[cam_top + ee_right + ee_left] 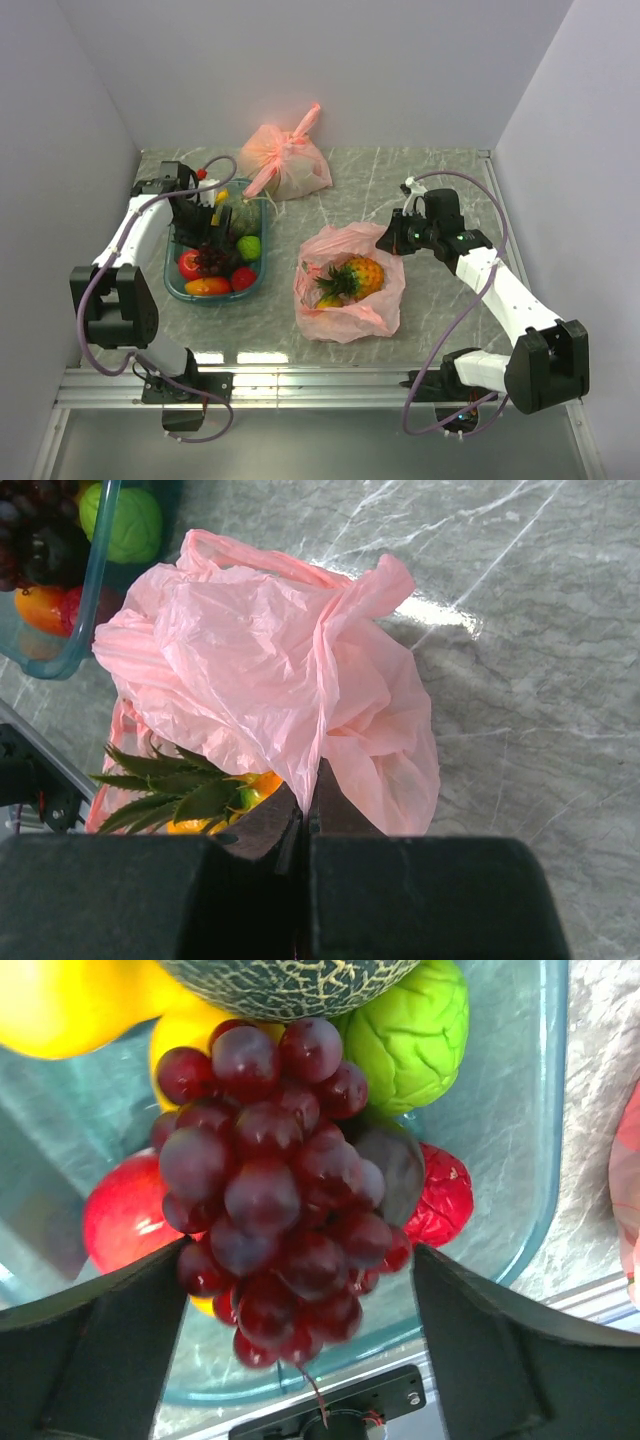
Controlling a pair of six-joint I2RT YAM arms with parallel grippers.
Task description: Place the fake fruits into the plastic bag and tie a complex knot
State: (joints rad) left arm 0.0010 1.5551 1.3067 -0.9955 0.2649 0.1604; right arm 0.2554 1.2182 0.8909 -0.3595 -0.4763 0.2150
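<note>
A bunch of purple grapes (pixel 275 1180) lies among the fake fruits in a teal bin (pixel 520 1140), beside a red apple (pixel 125 1215) and a small green cabbage (pixel 415 1035). My left gripper (pixel 300 1350) is down in the bin (pixel 215 300), open, one finger on each side of the grapes (pixel 212 258). The salmon-pink plastic bag (pixel 350 300) lies at the table's middle with a pineapple (pixel 357 277) in its open mouth. My right gripper (pixel 393 238) is shut on a fold of the bag (pixel 270 640) at its right edge. No knot shows on this bag.
A paler tied pink bag (pixel 285 165) with a long tail sits at the back, behind the bin. A mango (pixel 207 286) and a netted melon (pixel 290 980) are also in the bin. Grey walls close in on three sides.
</note>
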